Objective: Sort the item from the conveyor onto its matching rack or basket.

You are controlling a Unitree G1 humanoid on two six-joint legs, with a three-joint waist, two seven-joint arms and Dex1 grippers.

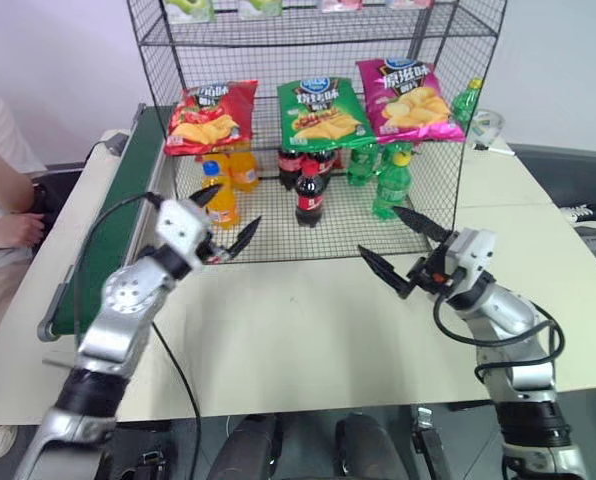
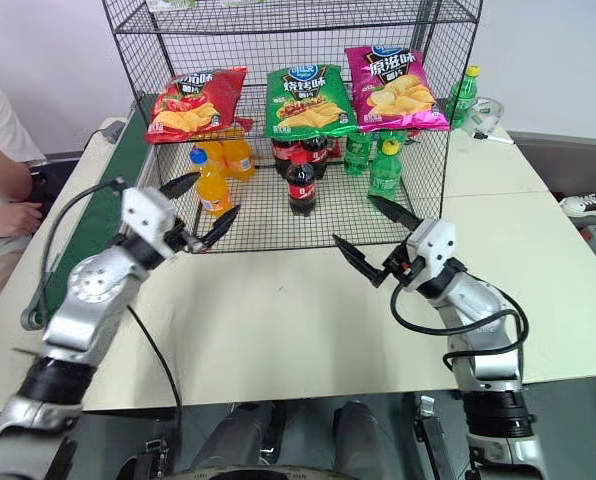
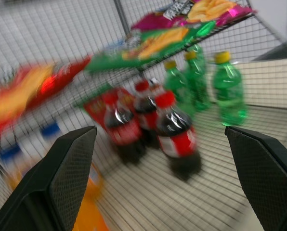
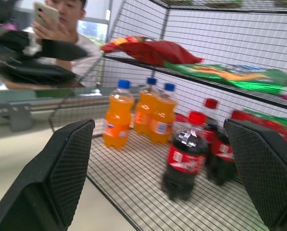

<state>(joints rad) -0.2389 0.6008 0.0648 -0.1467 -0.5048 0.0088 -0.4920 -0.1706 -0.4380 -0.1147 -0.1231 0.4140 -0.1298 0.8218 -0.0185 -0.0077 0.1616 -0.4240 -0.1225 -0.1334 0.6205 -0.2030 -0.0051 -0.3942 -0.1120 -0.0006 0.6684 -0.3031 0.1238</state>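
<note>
Left eye view cuts off the top of the black wire rack point(image 1: 448, 150), so we see just the lower edges of the packets on its highest tier. Its thin grid sides and mesh floor stand on the pale, smooth bench point(image 1: 308, 330). Along the bench's left edge runs the dark-green belt point(image 1: 113, 230) with grey metal rails, its far end partly hidden behind the rack's corner. A person point(image 1: 3, 200) sits beyond it, cropped by the picture's edge.

On the rack's middle shelf lies the shiny red crisp bag point(image 1: 211, 117) at the left, beside a green crisp bag point(image 1: 321, 110) and a magenta crisp bag point(image 1: 408, 98), all crinkled and glossy. We see it from the right wrist view too, edge-on. Below them stand orange bottles point(image 1: 228, 180), cola bottles point(image 1: 308, 185) and green bottles point(image 1: 383, 180), the rear ones partly screened by the front ones and by the bags above.

Our left tool point(image 1: 229, 221) hovers just in front of the rack's lower opening, its black textured fingers spread wide and holding nothing. Our right tool point(image 1: 403, 247) hangs over the bench, likewise wide and empty. The left wrist view is smeared, so labels there cannot be read.
</note>
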